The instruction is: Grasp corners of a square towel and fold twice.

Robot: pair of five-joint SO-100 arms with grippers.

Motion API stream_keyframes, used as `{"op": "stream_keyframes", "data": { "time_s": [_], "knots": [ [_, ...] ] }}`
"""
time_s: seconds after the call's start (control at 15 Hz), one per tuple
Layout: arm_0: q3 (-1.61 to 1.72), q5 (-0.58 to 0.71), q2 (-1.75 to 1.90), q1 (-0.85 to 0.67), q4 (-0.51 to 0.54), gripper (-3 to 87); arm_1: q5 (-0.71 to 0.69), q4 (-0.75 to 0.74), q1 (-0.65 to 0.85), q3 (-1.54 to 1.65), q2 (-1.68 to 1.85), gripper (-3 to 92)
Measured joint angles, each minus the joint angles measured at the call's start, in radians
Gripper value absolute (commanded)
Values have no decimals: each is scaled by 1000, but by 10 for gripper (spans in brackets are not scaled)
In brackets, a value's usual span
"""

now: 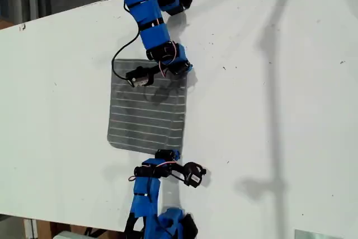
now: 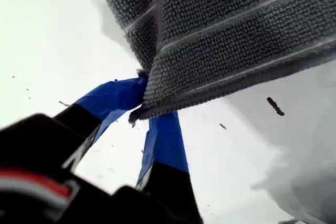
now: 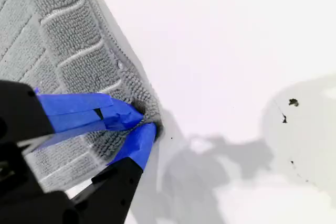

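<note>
Bench [image 1: 268, 82]: white, scuffed, long shadows at three o'clock in the exterior view.
Towel [image 1: 148, 107]: grey, white-striped, flat at centre.
My first gripper [image 2: 142, 109]: fingers [image 2: 113, 98] clenched on a lifted corner [image 2: 149, 100].
My second gripper [image 3: 143, 124]: fingers [image 3: 118, 116] pinching another corner [image 3: 147, 111].
Risk, judged: thin bites at the hems; uneven lifting could pull a corner free or skew the fold.

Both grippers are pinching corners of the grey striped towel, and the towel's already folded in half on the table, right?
Not quite. Both grippers do pinch corners, but the towel is not folded yet: the exterior view shows it spread as one flat square on the table.
</note>
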Motion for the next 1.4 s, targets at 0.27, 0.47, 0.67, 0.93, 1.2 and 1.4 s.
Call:
{"op": "stream_keyframes", "data": {
  "time_s": [0.27,0.47,0.67,0.93,1.2,1.4],
  "knots": [
    [-156,-104,-17,216,138,-1,133,84,-163,-78,-6,-1],
    [-362,-218,-78,414,256,-1,273,97,-353,-166,-38,-1],
    [-515,-311,-147,566,273,-1,364,97,-489,-310,-163,-1],
    [-713,-348,-195,658,344,-1,402,158,-571,-515,-239,-1],
    [-819,-238,-179,543,572,-1,319,327,-426,-534,-189,-1],
    [-788,23,-137,267,572,-1,166,360,-202,-459,-98,-1]
  ]
}}
